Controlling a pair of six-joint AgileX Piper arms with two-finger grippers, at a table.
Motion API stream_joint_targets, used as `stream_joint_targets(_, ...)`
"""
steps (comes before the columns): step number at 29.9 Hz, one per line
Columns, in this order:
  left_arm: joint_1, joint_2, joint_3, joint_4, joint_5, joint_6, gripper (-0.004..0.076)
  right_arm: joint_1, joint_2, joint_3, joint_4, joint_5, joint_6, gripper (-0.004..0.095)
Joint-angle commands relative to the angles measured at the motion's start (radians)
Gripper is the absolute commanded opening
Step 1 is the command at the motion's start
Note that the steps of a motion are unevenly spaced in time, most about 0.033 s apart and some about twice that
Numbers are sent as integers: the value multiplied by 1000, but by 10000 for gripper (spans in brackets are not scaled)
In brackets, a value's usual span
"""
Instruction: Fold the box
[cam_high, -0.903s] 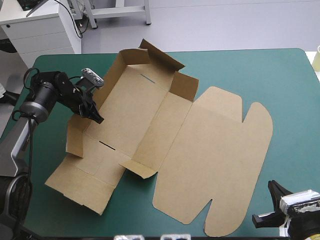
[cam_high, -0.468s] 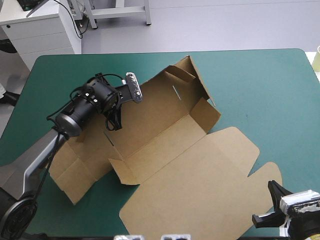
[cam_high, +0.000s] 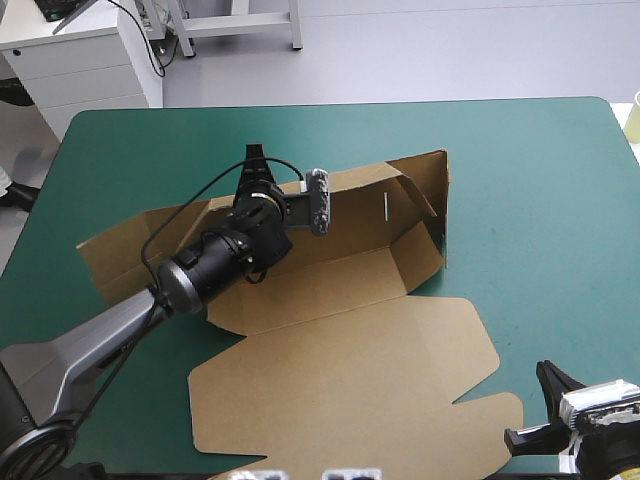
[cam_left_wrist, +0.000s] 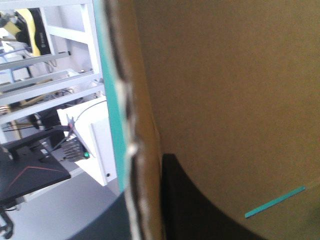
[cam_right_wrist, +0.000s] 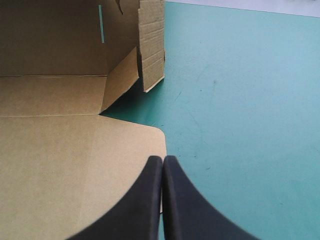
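The desk (cam_high: 540, 160) has a teal-green cover with rounded far corners. The brown box (cam_high: 350, 370) rests directly on it. The box's broad lid panel lies flat toward the near edge, and its walls stand raised around the desk's middle.

- One box (cam_high: 340, 370), a single cut sheet of brown board.
- Two grippers: the left gripper (cam_high: 254, 175) and the right gripper (cam_right_wrist: 163, 162).
- Two black fingers (cam_right_wrist: 150, 200) per gripper, four in total.
- One worktop (cam_high: 520, 180) under a teal-green cover.
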Motion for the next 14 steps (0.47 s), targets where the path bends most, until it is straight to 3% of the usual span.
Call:
stream_joint_targets(1,-76,-50,40,187,-33,-117,-8,-5,22,-23,5,-80,-2,-14)
stream_joint_targets(14,-302,-121,296,391,-30,-347,-8,-5,22,-23,5,-99,-2,-14)
